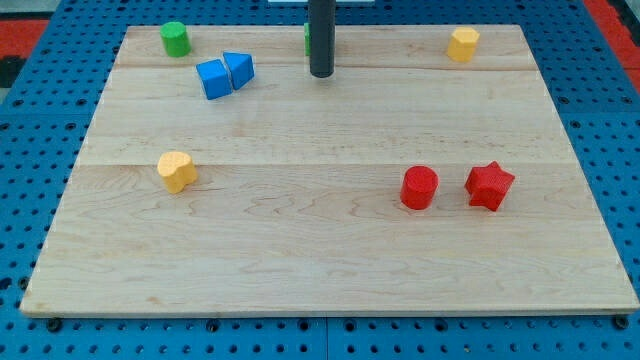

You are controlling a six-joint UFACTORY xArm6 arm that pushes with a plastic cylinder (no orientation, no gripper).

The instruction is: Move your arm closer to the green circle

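The green circle [175, 39] stands near the board's top left corner. My tip [320, 74] is at the top middle of the board, well to the right of the green circle. A second green block [307, 38] is mostly hidden behind the rod; its shape cannot be made out. A blue square block [213, 79] and a blue triangle [239, 68] touch each other between the green circle and my tip.
A yellow hexagon-like block [463, 44] is at the top right. A yellow heart [177, 171] is at the left middle. A red cylinder [419, 187] and a red star [489, 186] are at the right middle. The wooden board [320, 260] lies on a blue pegboard.
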